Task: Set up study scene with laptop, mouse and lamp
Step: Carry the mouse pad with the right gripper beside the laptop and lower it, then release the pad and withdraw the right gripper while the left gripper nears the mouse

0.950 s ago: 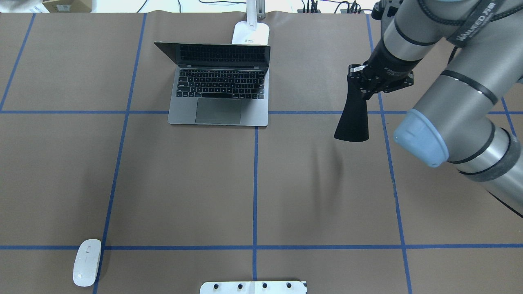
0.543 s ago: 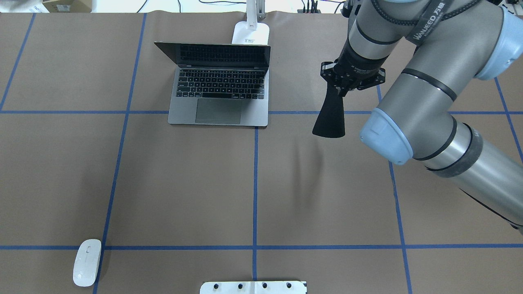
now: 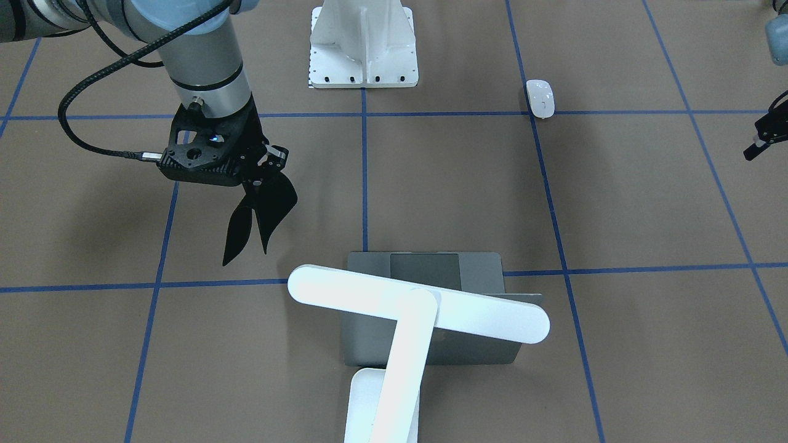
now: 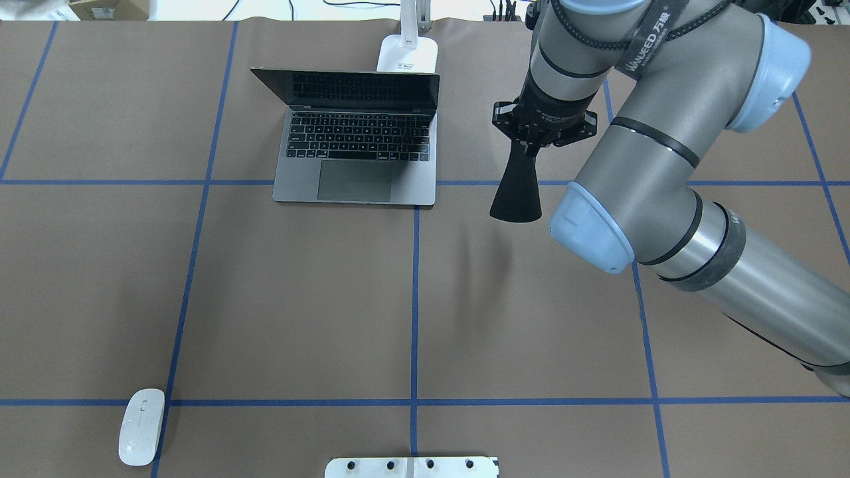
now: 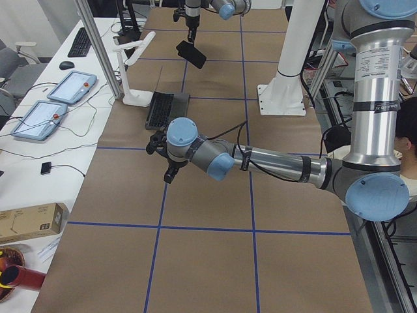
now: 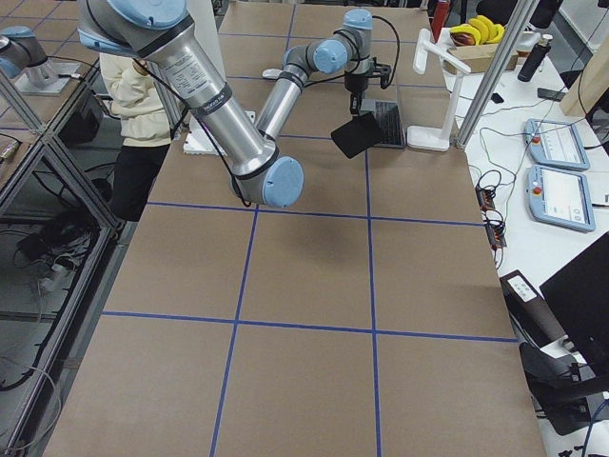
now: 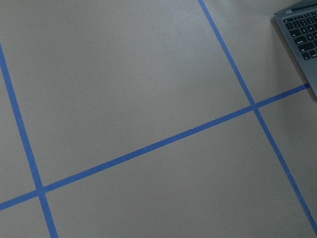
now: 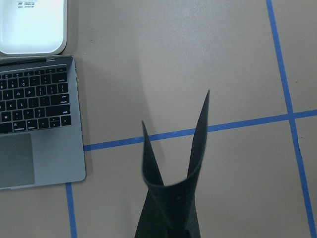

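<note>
The laptop (image 4: 355, 149) lies open on the brown table (image 4: 265, 299), keyboard facing the robot and screen tilted back. The lamp (image 3: 418, 304) stands just behind the laptop's far edge. Its flat base is beside the rear right corner of the lid, and its long bar head reaches out above the laptop. The mouse (image 4: 141, 426) is well apart from the laptop. It lies toward the robot and off to the laptop's left, beside a crossing of 2 blue tape lines.

To the right of the laptop, near it but not touching, the right gripper (image 4: 530, 147) points down with its jaws clamped on the top edge of a black mouse pad (image 4: 516, 196). The pad hangs below the fingers and curls into a U, so its 2 lower corners stand out as separate points in the right wrist view. It is level with the laptop's front right corner and appears to hang clear of the table.

The left gripper (image 3: 762, 136) is high over the table well to the left of the laptop. Only part of it shows, and I cannot tell whether its jaws are apart or together. A white pedestal (image 3: 363, 43) stands at the robot's edge of the table, opposite the laptop.
</note>
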You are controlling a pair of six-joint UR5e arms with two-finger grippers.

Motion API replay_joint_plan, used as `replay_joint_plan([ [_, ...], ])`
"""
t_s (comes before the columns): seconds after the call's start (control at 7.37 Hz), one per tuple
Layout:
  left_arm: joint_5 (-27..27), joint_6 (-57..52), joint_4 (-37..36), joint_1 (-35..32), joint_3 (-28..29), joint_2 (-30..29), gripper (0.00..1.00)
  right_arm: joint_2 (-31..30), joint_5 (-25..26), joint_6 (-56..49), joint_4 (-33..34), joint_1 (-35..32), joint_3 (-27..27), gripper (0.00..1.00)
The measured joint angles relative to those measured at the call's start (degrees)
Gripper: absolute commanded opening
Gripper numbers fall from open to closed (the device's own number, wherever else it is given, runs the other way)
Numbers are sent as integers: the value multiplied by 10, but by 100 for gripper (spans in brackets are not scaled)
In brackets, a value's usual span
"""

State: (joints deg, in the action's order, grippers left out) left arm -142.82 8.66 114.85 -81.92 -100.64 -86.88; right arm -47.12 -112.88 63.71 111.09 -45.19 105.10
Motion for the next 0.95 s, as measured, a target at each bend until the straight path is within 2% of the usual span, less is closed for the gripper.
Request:
replay_joint_plan([
  [0.68,5,27,-13,1,3,1,99,-14,12,-13,-3,5,-3,100],
  [0.95,9,107,-21,11,-3,-1,99,-65,5,-45,-15,2,7,100],
])
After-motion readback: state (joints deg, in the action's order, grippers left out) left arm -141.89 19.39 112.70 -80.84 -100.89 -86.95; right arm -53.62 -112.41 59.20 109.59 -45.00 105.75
